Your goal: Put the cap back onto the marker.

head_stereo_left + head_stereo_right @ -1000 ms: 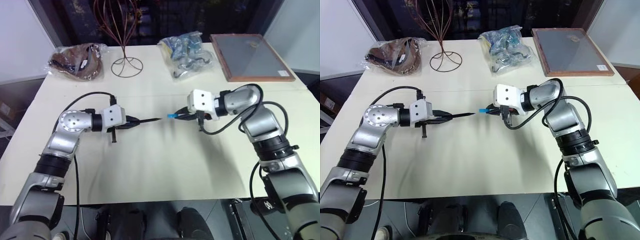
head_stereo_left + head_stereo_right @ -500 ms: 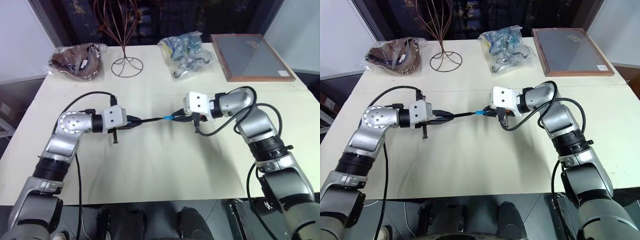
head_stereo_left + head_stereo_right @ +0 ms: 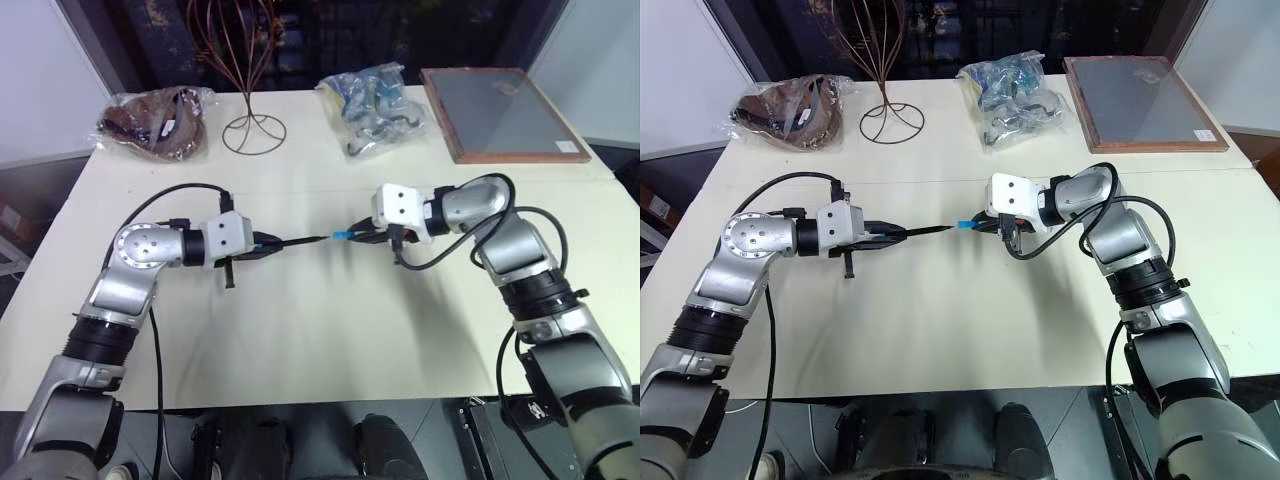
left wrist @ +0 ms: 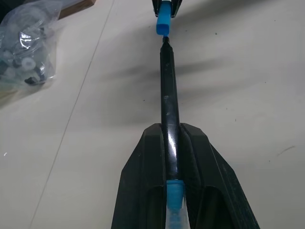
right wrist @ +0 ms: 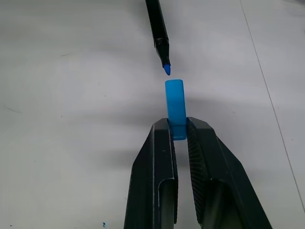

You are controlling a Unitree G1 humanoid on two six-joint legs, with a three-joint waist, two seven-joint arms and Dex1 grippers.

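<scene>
- Marker (image 4: 168, 109) sits pinched in my left gripper (image 4: 170, 138), blue tip aimed at the cap (image 5: 175, 108).
- Cap is clamped by its rear end in my right gripper (image 5: 179, 130), just short of the tip, not touching.
- Both hang above the table (image 3: 320, 330), mid-table.

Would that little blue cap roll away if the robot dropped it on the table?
Probably not. The cap looks boxy with flat sides, so it would likely not roll far. It seems tiny and light. Only its end is pinched by the right gripper, so it might slip.
</scene>
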